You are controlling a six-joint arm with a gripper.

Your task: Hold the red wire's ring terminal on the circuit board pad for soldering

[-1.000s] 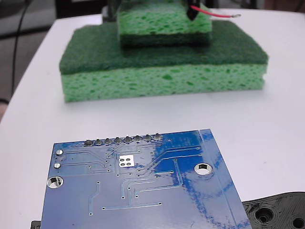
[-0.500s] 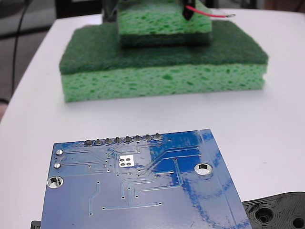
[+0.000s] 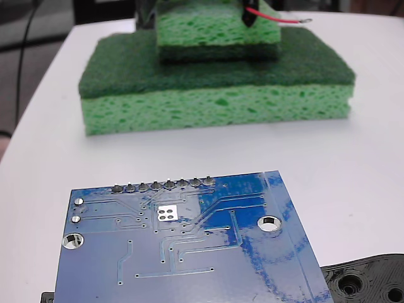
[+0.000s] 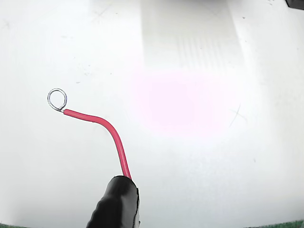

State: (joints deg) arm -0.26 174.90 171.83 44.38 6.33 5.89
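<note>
The red wire (image 3: pixel 278 18) with its ring terminal (image 4: pixel 57 99) is seen raised above the sponges (image 3: pixel 214 82), well apart from the circuit board (image 3: pixel 183 246) and its pad (image 3: pixel 166 213). The gripper is holding the wire.

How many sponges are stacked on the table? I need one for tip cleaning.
2. A large sponge lies on the table behind the board; a smaller sponge sits on top of it. None other shows.
</note>
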